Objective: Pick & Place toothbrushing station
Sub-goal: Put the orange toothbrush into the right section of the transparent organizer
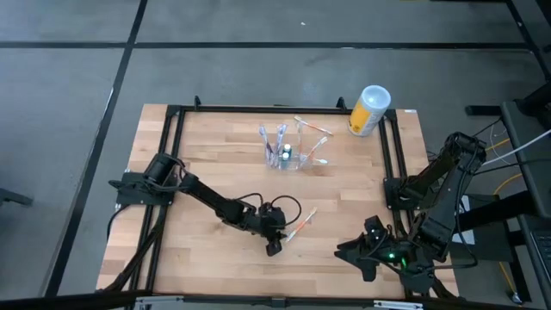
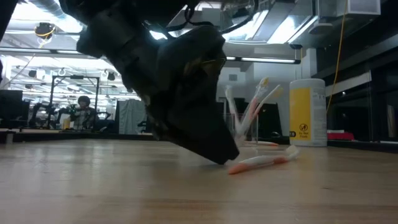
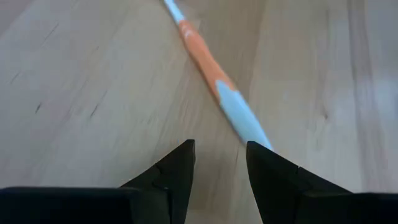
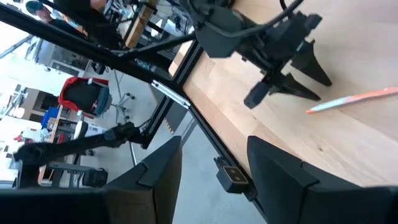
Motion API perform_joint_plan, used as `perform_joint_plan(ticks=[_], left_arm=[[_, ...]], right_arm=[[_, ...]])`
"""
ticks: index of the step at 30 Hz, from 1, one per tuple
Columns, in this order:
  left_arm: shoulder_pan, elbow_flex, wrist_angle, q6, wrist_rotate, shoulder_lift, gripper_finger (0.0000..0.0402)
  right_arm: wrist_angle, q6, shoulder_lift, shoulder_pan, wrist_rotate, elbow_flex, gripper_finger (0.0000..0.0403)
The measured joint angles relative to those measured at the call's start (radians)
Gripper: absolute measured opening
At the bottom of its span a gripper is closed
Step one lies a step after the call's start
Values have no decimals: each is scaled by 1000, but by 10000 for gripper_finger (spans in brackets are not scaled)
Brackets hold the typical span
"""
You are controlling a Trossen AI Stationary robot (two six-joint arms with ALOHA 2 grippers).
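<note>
Left claw (image 1: 275,245) low on wooden surface (image 1: 207,164), near front edge, fingers (image 3: 176,180) parted, gripping nothing. Orange-and-white toothbrush (image 1: 300,226) flat on boards just beyond fingertips, free of both; in left wrist view its white end (image 3: 245,120) just short of the gap. Toothbrushing station (image 1: 293,148) upright at back centre of surface, clear, several toothbrushes (image 1: 281,138) leaning inside; well apart from left claw. Yellow canister, white lid (image 1: 368,110), standing upright at back right corner. Right claw (image 1: 372,256) parked above surface's front right part, fingers spread, empty. Person (image 2: 82,112) seated in room far behind, low view.
</note>
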Motion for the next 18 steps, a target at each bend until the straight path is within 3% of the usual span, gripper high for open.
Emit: perform_joint_plan(ticks=[6,13,18], left_arm=[[0,6,80,7,17,47,143],[-14,2,95,16,-52,37,143],[-34,0,173,185,-1,34,143]], right_arm=[[13,-3,0,0,37,0,184],[24,-4,0,-1,46,0,184],[24,-18,0,-8,46,0,184]])
